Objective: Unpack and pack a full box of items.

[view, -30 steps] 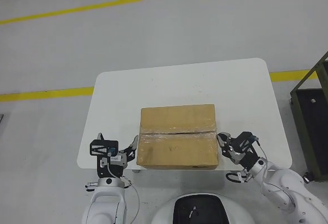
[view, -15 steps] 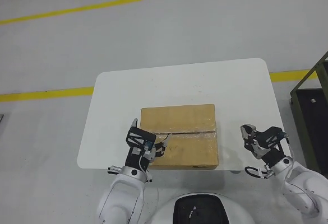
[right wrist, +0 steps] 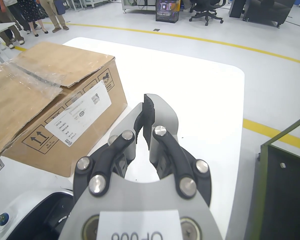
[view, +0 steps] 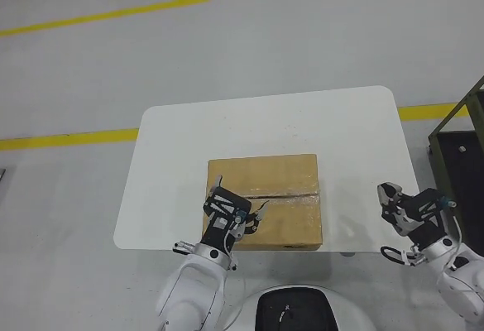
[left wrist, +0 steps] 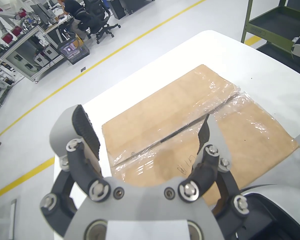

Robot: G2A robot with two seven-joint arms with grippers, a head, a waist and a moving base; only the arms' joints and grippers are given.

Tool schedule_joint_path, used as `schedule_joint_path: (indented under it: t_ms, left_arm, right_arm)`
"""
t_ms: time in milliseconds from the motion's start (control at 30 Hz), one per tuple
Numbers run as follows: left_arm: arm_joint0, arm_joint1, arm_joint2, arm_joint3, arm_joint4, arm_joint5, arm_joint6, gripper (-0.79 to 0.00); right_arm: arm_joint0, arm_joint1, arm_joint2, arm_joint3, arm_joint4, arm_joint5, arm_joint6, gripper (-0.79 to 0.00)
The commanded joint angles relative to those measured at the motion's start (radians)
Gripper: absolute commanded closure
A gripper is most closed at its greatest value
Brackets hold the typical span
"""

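Box sat on the table's near middle | left claw hung over its taped top, spread wide apart | right claw hung right of the box, pinched together | right wrist view showed a white sticker on the box's side

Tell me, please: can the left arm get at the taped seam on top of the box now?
Probably yes. The left gripper hangs open over the box, close to the taped seam, and nothing lies between them.
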Motion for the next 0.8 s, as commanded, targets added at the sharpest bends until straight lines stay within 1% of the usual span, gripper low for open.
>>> schedule_joint_path:
  t_ms: [0, 100, 200, 433, 500, 600, 667, 767]
  left_arm:
    - [-0.001, 0.001, 0.001, 0.005, 0.009, -0.012, 0.008, -0.785]
    - [-0.025, 0.000, 0.026, 0.018, 0.013, -0.045, 0.022, -0.785]
    - [-0.081, -0.006, 0.076, 0.044, 0.019, -0.080, 0.001, -0.785]
    - [-0.214, -0.024, 0.206, 0.146, 0.084, -0.151, -0.097, -0.785]
    - [-0.236, -0.030, 0.233, 0.179, 0.091, -0.153, -0.122, -0.785]
    - [-0.266, -0.037, 0.261, 0.205, 0.100, -0.158, -0.147, -0.785]
    - [-0.283, -0.040, 0.278, 0.224, 0.120, -0.179, -0.170, -0.785]
    - [-0.296, -0.046, 0.296, 0.243, 0.125, -0.190, -0.203, -0.785]
  right_arm:
    - [-0.004, 0.000, 0.003, 0.002, -0.001, -0.003, -0.001, 0.000]
    - [-0.006, 0.001, 0.007, 0.008, -0.005, -0.007, -0.003, 0.000]
    - [-0.007, 0.001, 0.014, 0.011, -0.006, -0.012, -0.006, 0.000]
    - [-0.014, 0.001, 0.029, 0.011, -0.005, -0.009, -0.014, 0.000]
    - [-0.017, 0.001, 0.032, 0.011, -0.003, -0.007, -0.016, 0.000]
    - [-0.023, 0.000, 0.038, 0.012, -0.003, -0.004, -0.019, 0.000]
    - [-0.027, 0.000, 0.042, 0.014, -0.001, -0.002, -0.021, 0.000]
    - [-0.031, 0.000, 0.047, 0.015, 0.001, 0.000, -0.025, 0.000]
